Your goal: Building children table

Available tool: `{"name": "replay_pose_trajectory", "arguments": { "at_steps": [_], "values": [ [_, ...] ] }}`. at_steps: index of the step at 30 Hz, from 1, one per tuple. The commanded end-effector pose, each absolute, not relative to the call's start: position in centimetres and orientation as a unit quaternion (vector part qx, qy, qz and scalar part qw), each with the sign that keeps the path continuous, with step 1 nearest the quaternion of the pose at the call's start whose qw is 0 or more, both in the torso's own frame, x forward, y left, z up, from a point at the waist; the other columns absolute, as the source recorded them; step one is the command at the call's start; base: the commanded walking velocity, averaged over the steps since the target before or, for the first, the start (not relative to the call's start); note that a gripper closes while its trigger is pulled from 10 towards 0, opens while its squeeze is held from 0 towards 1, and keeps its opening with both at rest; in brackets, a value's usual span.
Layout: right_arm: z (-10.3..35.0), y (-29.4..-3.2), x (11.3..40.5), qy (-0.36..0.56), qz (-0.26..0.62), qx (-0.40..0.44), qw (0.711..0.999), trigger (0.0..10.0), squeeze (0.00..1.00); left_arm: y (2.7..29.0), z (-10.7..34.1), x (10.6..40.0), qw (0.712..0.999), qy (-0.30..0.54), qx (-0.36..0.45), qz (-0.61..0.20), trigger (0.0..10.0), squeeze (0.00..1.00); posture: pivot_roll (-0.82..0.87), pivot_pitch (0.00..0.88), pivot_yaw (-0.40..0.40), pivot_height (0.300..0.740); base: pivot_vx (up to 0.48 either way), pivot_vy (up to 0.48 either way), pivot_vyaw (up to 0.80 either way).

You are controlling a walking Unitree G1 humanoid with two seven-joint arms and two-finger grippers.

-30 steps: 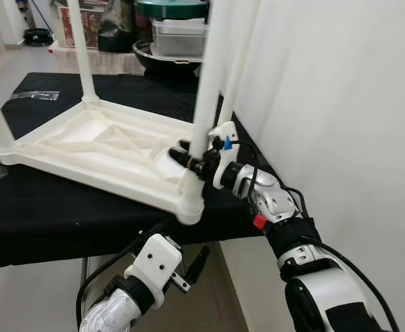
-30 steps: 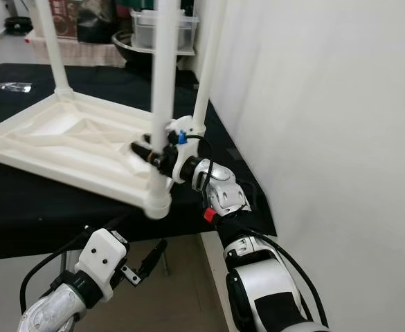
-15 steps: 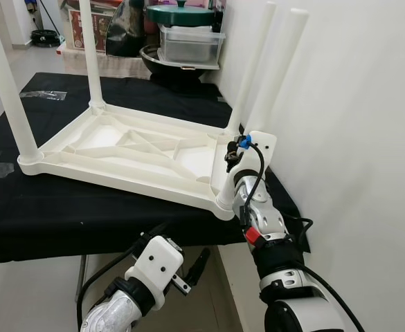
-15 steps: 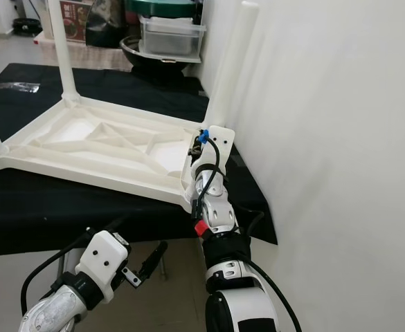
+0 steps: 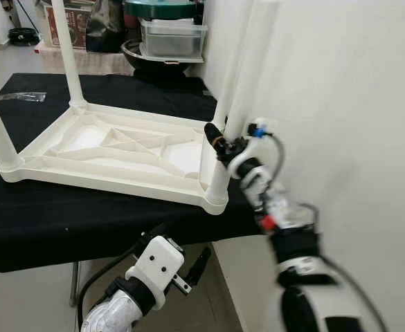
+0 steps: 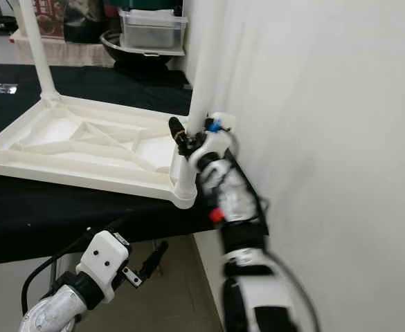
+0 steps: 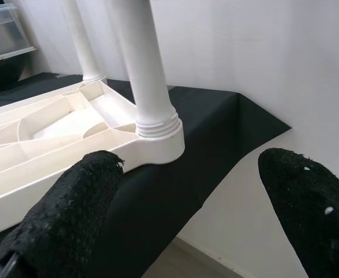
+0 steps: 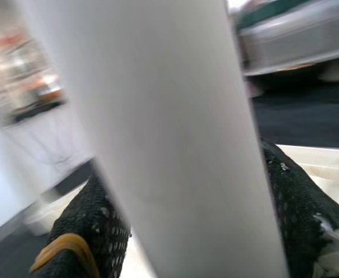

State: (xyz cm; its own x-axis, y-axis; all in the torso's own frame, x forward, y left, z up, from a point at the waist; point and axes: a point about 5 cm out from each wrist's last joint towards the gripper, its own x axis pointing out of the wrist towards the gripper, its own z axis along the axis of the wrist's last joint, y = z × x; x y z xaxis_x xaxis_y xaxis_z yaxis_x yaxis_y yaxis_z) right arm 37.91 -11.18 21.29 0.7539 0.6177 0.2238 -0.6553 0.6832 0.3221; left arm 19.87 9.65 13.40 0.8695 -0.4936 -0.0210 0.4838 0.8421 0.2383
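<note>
A white plastic children's table [image 5: 105, 149] lies upside down on a black-covered bench [image 5: 64, 214], its legs pointing up. My right gripper [image 5: 223, 142] is open around the near-right leg [image 5: 247, 76], just above the socket at the corner [image 5: 216, 194]. In the right wrist view that leg [image 8: 169, 133] sits between the two black fingers [image 8: 88, 231]. My left gripper [image 7: 192, 168] hangs open in front of the bench's front edge, apart from the table, facing the same corner socket [image 7: 157, 136].
A white wall [image 5: 340, 104] stands close along the right, just behind the near-right leg. At the back are a clear lidded box [image 5: 171, 38], a dark bowl [image 5: 140, 52] and a green lid [image 5: 164, 8]. Bare floor [image 5: 29, 297] lies under the bench.
My right wrist has turned around the near-right leg with the gripper open. The whole picture has shifted with the camera. The left arm hangs as before.
</note>
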Motion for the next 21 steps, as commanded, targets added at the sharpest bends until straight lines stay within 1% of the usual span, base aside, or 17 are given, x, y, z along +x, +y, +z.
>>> {"name": "replay_pose_trajectory", "arguments": {
  "at_steps": [1, 3, 5, 6, 8, 9, 10, 11, 12, 13, 14, 15, 16, 17, 19, 20, 21],
  "values": [
    [21.9, -9.2, 37.0, -0.04, 0.461, 0.185, 0.867, 10.0, 0.0, 9.4, 13.2, 19.9, 0.958, -0.018, 0.117, -0.259, 10.0, 0.0, 0.13, 0.0, -0.142, 0.74, 0.0, 0.0, 0.0],
    [21.9, -9.2, 36.9, -0.039, 0.474, 0.181, 0.861, 10.0, 0.0, 9.4, 13.2, 19.9, 0.958, -0.018, 0.117, -0.259, 10.0, 0.0, 0.13, 0.0, -0.142, 0.74, 0.0, 0.0, 0.0],
    [21.6, -9.0, 36.3, -0.027, 0.537, 0.159, 0.828, 10.0, 0.0, 9.3, 13.2, 19.9, 0.958, -0.019, 0.119, -0.261, 10.0, 0.0, 0.14, 0.0, -0.147, 0.74, 0.0, 0.0, 0.0],
    [21.6, -9.0, 36.3, -0.027, 0.537, 0.159, 0.828, 10.0, 0.0, 9.3, 13.2, 19.9, 0.958, -0.019, 0.119, -0.261, 10.0, 0.0, 0.14, 0.0, -0.147, 0.74, 0.0, 0.0, 0.0],
    [21.2, -8.7, 35.7, -0.018, 0.583, 0.144, 0.799, 10.0, 0.0, 9.3, 13.3, 19.9, 0.958, -0.021, 0.119, -0.261, 10.0, 0.0, 0.15, 0.0, -0.152, 0.74, 0.0, 0.0, 0.0],
    [21.2, -8.7, 35.7, -0.018, 0.583, 0.144, 0.799, 10.0, 0.0, 9.3, 13.3, 19.9, 0.958, -0.021, 0.119, -0.261, 10.0, 0.0, 0.15, 0.0, -0.152, 0.74, 0.0, 0.0, 0.0],
    [21.0, -8.0, 35.5, -0.013, 0.605, 0.141, 0.783, 10.0, 0.0, 9.4, 13.4, 19.9, 0.958, -0.022, 0.119, -0.258, 10.0, 0.0, 0.15, 0.0, -0.151, 0.74, 0.0, 0.0, 0.0],
    [21.0, -8.0, 35.5, -0.013, 0.605, 0.141, 0.783, 10.0, 0.0, 9.4, 13.4, 19.9, 0.958, -0.022, 0.119, -0.258, 10.0, 0.0, 0.15, 0.0, -0.151, 0.74, 0.0, 0.0, 0.0],
    [20.8, -7.5, 35.3, -0.009, 0.618, 0.141, 0.773, 10.0, 0.0, 9.5, 13.4, 19.9, 0.959, -0.022, 0.12, -0.258, 10.0, 0.0, 0.15, 0.0, -0.152, 0.74, 0.0, 0.0, 0.0],
    [20.8, -7.5, 35.3, -0.009, 0.618, 0.141, 0.773, 10.0, 0.0, 9.5, 13.4, 19.9, 0.959, -0.022, 0.12, -0.258, 10.0, 0.0, 0.15, 0.0, -0.152, 0.74, 0.0, 0.0, 0.0],
    [20.7, -6.9, 35.2, -0.007, 0.626, 0.137, 0.767, 4.1, 0.0, 9.5, 13.4, 19.9, 0.959, -0.021, 0.12, -0.257, 10.0, 0.0, 0.15, 0.0, -0.152, 0.74, 0.0, 0.0, 0.0],
    [20.7, -6.9, 35.2, -0.007, 0.626, 0.137, 0.767, 4.1, 0.0, 9.5, 13.4, 19.9, 0.959, -0.021, 0.12, -0.257, 10.0, 0.0, 0.15, 0.0, -0.152, 0.74, 0.0, 0.0, 0.0],
    [20.5, -6.3, 35.2, -0.003, 0.627, 0.136, 0.767, 0.0, 0.0, 9.5, 13.4, 19.9, 0.959, -0.021, 0.12, -0.257, 10.0, 0.0, 0.15, 0.0, -0.152, 0.74, 0.0, 0.0, 0.0],
    [20.3, -5.8, 35.5, -0.001, 0.611, 0.123, 0.782, 0.0, 0.0, 9.5, 13.4, 19.9, 0.958, -0.021, 0.12, -0.258, 10.0, 0.0, 0.15, 0.0, -0.153, 0.74, 0.0, 0.0, 0.0],
    [19.7, -5.3, 36.4, 0.003, 0.552, 0.098, 0.828, 0.0, 0.0, 9.4, 13.4, 19.9, 0.958, -0.021, 0.12, -0.258, 10.0, 0.0, 0.15, 0.0, -0.151, 0.74, 0.0, 0.0, 0.0],
    [19.7, -5.3, 36.4, 0.003, 0.552, 0.098, 0.828, 0.0, 0.0, 9.4, 13.4, 19.9, 0.958, -0.021, 0.12, -0.258, 10.0, 0.0, 0.15, 0.0, -0.151, 0.74, 0.0, 0.0, 0.0],
    [19.4, -5.4, 37.0, 0.009, 0.513, 0.089, 0.854, 0.0, 0.0, 9.4, 13.4, 19.9, 0.958, -0.021, 0.12, -0.258, 10.0, 0.0, 0.14, 0.0, -0.154, 0.74, 0.0, 0.0, 0.0]
  ]
}}
